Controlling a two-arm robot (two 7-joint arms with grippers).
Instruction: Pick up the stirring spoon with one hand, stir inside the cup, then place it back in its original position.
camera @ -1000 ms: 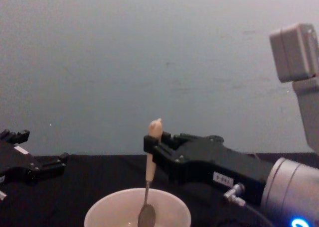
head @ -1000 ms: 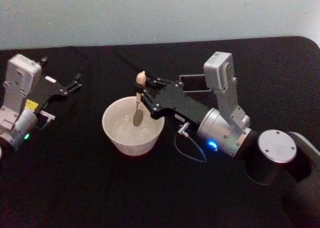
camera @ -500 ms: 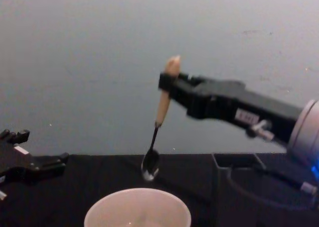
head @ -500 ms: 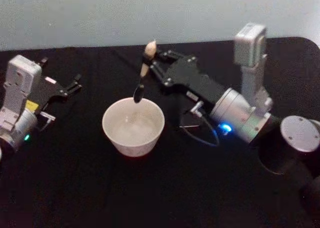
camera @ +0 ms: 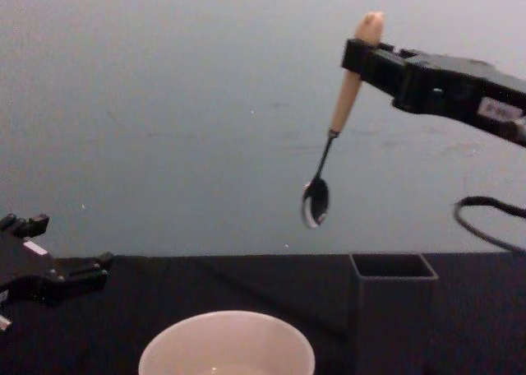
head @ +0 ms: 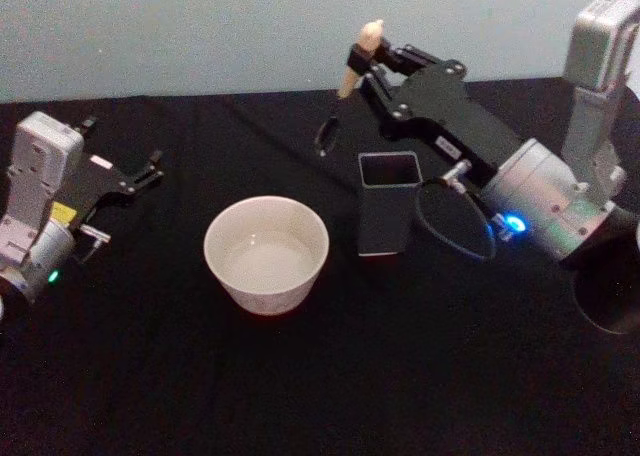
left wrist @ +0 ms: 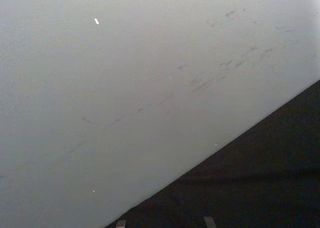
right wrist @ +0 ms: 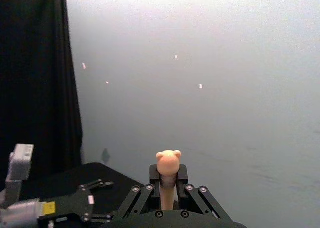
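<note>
Holding spoon (head: 343, 86) clenched in my right gripper (head: 362, 61), tip hanging down; holder (head: 383, 216) sits below, to its right; left gripper (head: 150, 170) parked, released

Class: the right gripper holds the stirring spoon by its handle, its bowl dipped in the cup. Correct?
Not quite. The right gripper holds the stirring spoon by its handle, but its bowl hangs in the air, well above the cup. The chest view shows it.

Shiny metal bowl of stirring spoon (camera: 342, 112); matt tablecloth (head: 300, 396)
</note>
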